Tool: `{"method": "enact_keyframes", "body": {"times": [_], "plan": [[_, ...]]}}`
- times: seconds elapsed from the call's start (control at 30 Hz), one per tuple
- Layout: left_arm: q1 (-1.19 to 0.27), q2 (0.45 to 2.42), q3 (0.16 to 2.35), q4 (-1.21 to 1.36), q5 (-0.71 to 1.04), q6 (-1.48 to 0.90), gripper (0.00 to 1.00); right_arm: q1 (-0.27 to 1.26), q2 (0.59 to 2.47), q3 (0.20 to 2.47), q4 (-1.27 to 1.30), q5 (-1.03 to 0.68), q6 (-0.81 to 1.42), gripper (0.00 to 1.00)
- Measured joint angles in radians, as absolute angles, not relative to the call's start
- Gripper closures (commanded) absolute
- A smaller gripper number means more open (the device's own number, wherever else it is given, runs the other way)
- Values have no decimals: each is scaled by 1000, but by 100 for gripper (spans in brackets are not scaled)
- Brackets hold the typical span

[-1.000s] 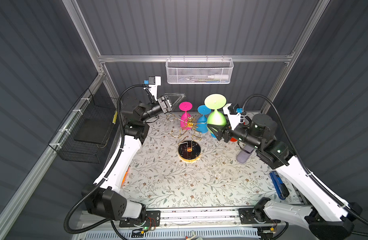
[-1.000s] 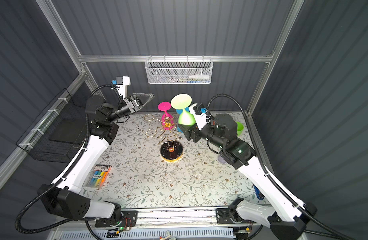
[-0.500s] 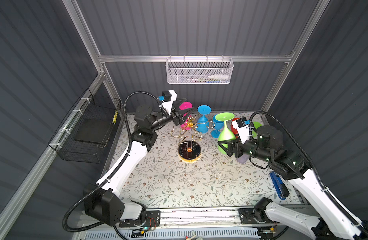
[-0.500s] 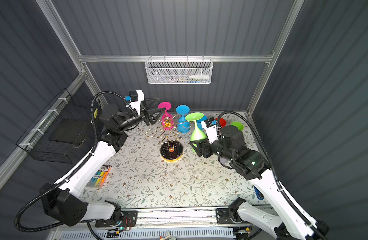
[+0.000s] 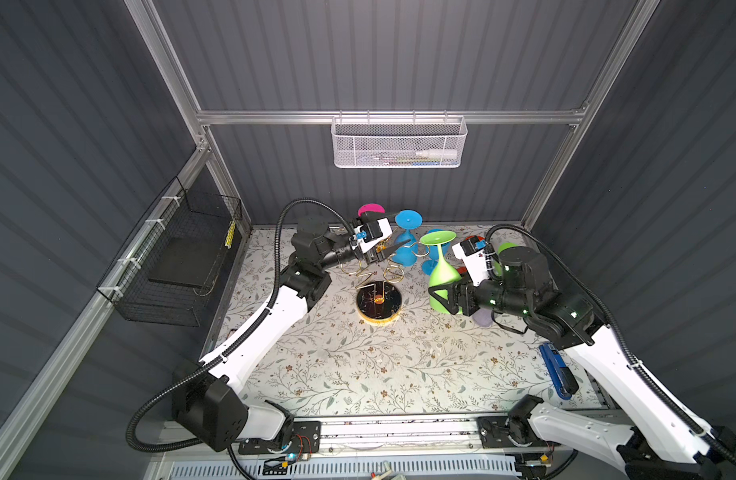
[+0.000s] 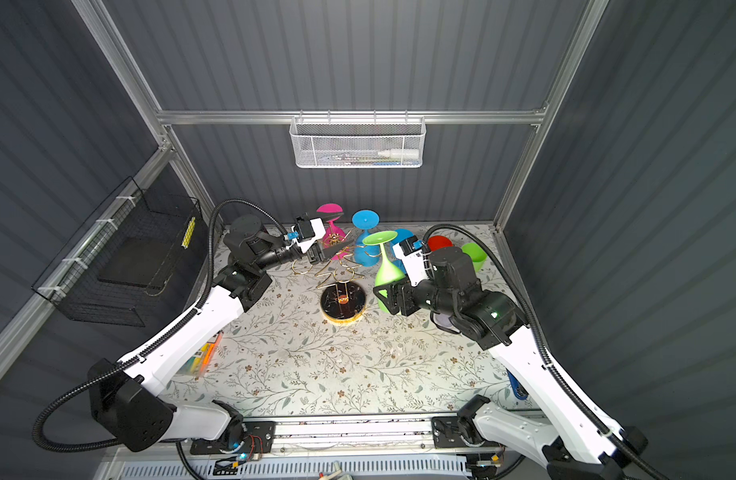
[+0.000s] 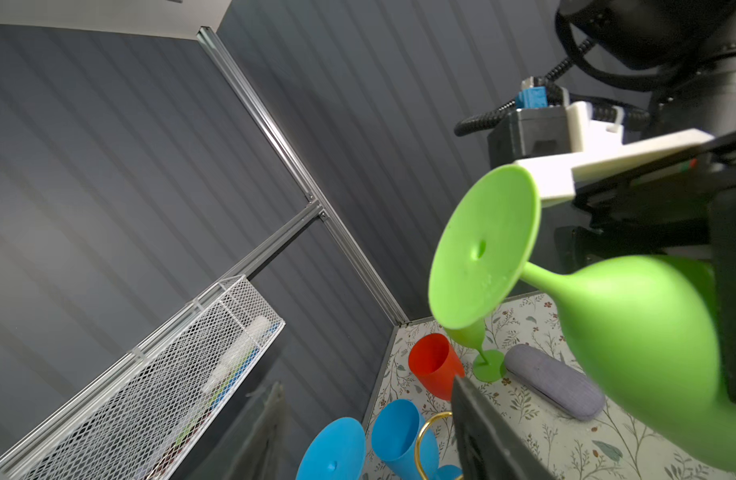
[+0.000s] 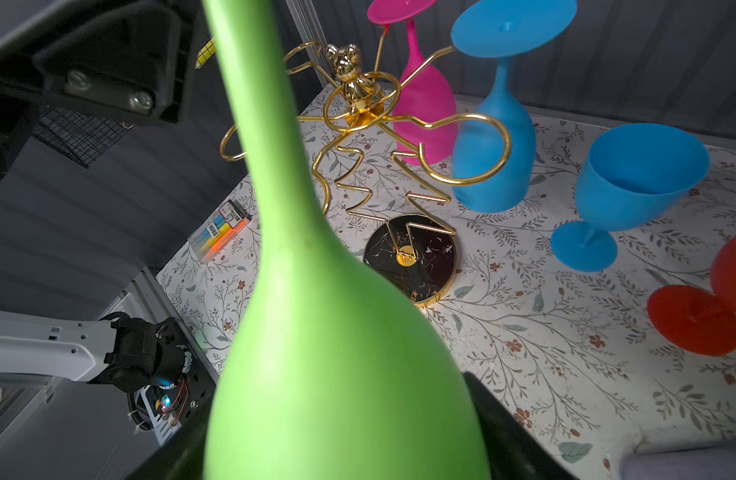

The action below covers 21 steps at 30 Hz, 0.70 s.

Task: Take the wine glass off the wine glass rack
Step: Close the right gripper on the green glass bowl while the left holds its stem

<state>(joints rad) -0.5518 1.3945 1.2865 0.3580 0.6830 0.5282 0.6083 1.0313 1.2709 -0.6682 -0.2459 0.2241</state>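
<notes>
1. The step in hand, as I judge it, is the carrying away. The green wine glass [image 5: 441, 272] is already free of the rack [image 5: 378, 308]. It hangs in the air just beside the rack, on the rack's right side in both top views, above the table [image 5: 358, 365].
2. The right claw [image 5: 440, 297] is closed around the bowl of this glass. It holds the glass upside down, with the foot on top and a little tilted.
3. The left claw [image 5: 396, 227] is at the top of the rack with its jaws apart, and I see nothing between them. It is close to the pink glass [image 8: 420, 104] and the blue glass [image 8: 495, 158], which both hang on the rack by their feet.
4. The next move probably calls for a free place on the table and for turning the glass so that it can stand. The wide foot must keep away from the gold wire loops. Other cups stand near on the right, so there is not much room.
5. The green glass looks matte and smooth, perhaps plastic. It has a round bowl, a long thin stem and a flat round foot. I see no damage on it.
</notes>
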Motion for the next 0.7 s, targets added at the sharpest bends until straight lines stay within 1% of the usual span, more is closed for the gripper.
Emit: {"method": "enact_keyframes", "body": {"times": [0.3, 0.7], "plan": [[-564, 1399, 1293, 340, 749, 577, 38, 608, 1049, 1289, -666, -267, 224, 42], [-602, 1415, 1301, 340, 775, 578, 43, 608, 1077, 1289, -647, -304, 239, 44]]}}
